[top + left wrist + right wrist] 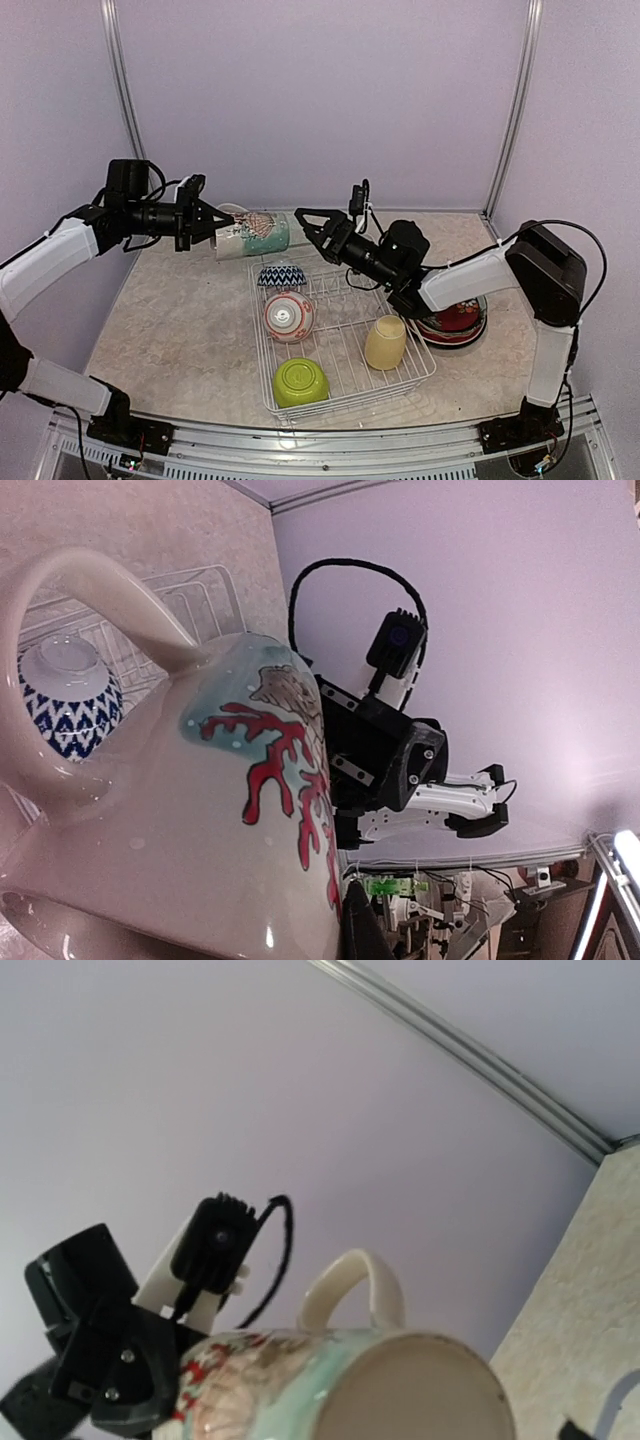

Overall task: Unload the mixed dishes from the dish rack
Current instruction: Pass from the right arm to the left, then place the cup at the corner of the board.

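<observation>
The left gripper (213, 226) is clenched on the rim of the cream ceramic mug with teal glaze and a red coral pattern (255, 235). It holds the mug on its side in the air, just beyond the far corner of the white wire dish rack (345, 345). The right gripper (305, 222) is spread wide and grips nothing, just beside the mug's base. The left fingertips are hidden at the mug's mouth.

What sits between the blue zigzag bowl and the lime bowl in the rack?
The red-white patterned bowl, seen in the top view.
</observation>
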Robot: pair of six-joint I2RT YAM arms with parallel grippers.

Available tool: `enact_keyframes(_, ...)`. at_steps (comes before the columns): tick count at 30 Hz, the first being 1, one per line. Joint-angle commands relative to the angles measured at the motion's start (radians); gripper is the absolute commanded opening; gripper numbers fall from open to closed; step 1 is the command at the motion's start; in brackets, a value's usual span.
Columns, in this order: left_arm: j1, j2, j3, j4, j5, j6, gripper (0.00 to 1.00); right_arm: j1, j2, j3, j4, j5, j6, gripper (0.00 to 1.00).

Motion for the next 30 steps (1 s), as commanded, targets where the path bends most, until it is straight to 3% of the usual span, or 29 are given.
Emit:
enact_keyframes(1,0.031,-0.085,0.159,-0.282,-0.188,0.168,0.00,-0.009,-0.076,-0.047,-0.060,-0.005,-0.065,1.00)
enact_keyframes(8,0.163,-0.069,0.292,-0.671,-0.554,0.346,0.00,-0.014,-0.229,-0.124,-0.276,0.061,-0.215,1.00)
enact_keyframes(17,0.260,0.186,0.493,-0.793,-0.881,0.431,0.00,-0.014,-0.381,-0.120,-0.606,0.186,-0.386,1.00)
enact_keyframes(22,0.333,0.412,0.632,-0.843,-0.881,0.405,0.00,-0.014,-0.469,-0.159,-0.698,0.246,-0.420,1.00)
enact_keyframes(30,0.350,0.681,0.799,-0.856,-0.889,0.364,0.00,-0.012,-0.601,-0.172,-0.865,0.377,-0.494,1.00)
